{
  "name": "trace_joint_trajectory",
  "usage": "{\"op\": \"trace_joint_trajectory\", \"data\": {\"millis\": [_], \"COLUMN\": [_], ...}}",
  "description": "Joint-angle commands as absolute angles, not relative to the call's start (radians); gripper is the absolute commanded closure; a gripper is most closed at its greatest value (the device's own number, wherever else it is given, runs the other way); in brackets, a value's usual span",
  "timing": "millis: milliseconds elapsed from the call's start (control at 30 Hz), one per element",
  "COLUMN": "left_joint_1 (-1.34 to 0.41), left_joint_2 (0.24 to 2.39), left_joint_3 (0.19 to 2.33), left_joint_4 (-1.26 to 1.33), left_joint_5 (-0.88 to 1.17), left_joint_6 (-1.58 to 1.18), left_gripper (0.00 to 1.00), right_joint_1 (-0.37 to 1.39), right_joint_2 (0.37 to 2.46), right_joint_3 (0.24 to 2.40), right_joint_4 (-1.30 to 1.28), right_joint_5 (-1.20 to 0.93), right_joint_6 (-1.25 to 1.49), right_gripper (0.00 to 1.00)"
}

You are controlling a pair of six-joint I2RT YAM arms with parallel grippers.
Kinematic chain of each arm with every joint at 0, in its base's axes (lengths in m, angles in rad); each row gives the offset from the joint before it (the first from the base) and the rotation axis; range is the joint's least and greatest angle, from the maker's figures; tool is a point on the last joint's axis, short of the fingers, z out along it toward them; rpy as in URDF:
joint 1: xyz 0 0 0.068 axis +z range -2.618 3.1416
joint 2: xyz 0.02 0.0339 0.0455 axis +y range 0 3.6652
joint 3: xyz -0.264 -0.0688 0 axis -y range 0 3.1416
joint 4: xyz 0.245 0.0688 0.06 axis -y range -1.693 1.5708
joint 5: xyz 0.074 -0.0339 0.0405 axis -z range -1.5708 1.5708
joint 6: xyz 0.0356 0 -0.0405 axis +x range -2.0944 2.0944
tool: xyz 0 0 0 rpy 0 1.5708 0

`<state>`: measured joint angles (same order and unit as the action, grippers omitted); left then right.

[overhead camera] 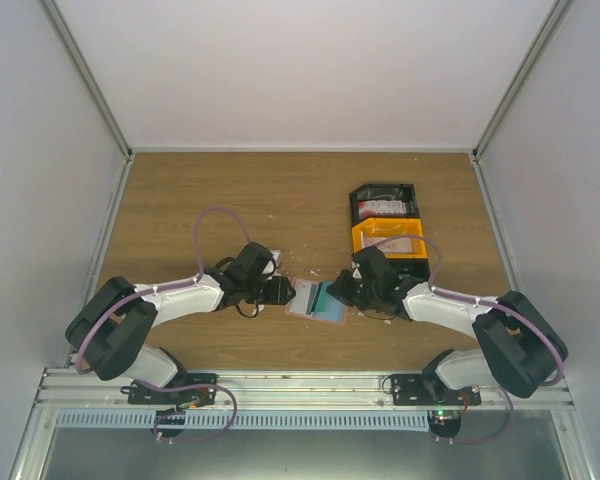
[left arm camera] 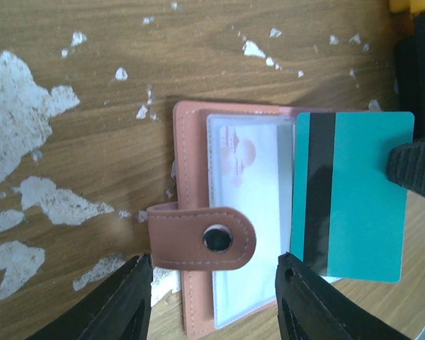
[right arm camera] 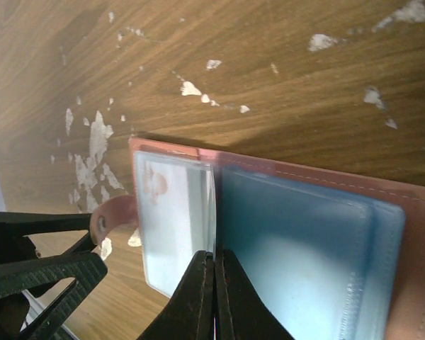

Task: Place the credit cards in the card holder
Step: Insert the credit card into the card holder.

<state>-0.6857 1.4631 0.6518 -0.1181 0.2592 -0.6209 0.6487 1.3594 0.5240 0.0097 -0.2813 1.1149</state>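
Note:
The salmon-brown card holder point(overhead camera: 302, 304) lies open on the table between both grippers. In the left wrist view its strap with a snap point(left arm camera: 202, 238) folds over a clear sleeve holding a whitish-pink card point(left arm camera: 244, 163). My left gripper point(left arm camera: 212, 301) is open, with a jaw on either side of the strap and not touching it. My right gripper point(right arm camera: 214, 261) is shut on a teal card point(left arm camera: 361, 198) with a black stripe. It holds the card on edge over the holder's pale blue inside point(right arm camera: 304, 234), at the sleeves' edge. The card looks edge-on in the right wrist view.
A black bin point(overhead camera: 383, 203) and an orange bin point(overhead camera: 388, 240) stand behind the right gripper, each with red-and-white cards inside. White scuffs and scraps point(left arm camera: 21, 106) mark the wood around the holder. Grey walls enclose the table.

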Motion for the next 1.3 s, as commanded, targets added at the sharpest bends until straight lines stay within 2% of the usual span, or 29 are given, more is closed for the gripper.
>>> {"op": "trace_joint_trajectory", "data": {"millis": [0, 100, 433, 667, 967, 1267], "left_joint_1": [-0.691, -0.697, -0.706, -0.706, -0.706, -0.706], "left_joint_2": [1.445, 1.455, 1.501, 1.499, 1.530, 1.550], "left_joint_3": [0.612, 0.604, 0.621, 0.618, 0.615, 0.612], "left_joint_4": [-0.048, -0.041, -0.058, -0.080, -0.067, -0.064], "left_joint_5": [0.290, 0.296, 0.269, 0.236, 0.253, 0.255], "left_joint_6": [-0.622, -0.621, -0.633, -0.644, -0.646, -0.646], "left_gripper": [0.49, 0.49, 0.62, 0.61, 0.64, 0.67], "right_joint_1": [0.663, 0.664, 0.645, 0.600, 0.588, 0.607], "right_joint_2": [1.352, 1.360, 1.366, 1.268, 1.351, 1.443], "right_joint_3": [0.492, 0.492, 0.520, 0.514, 0.477, 0.445], "right_joint_4": [0.026, 0.013, -0.053, -0.098, 0.069, 0.200], "right_joint_5": [-0.223, -0.250, -0.303, -0.305, -0.391, -0.381], "right_joint_6": [1.159, 1.155, 1.044, 0.997, 1.031, 1.120], "right_gripper": [0.99, 0.99, 1.00, 1.00, 0.99, 1.00]}}
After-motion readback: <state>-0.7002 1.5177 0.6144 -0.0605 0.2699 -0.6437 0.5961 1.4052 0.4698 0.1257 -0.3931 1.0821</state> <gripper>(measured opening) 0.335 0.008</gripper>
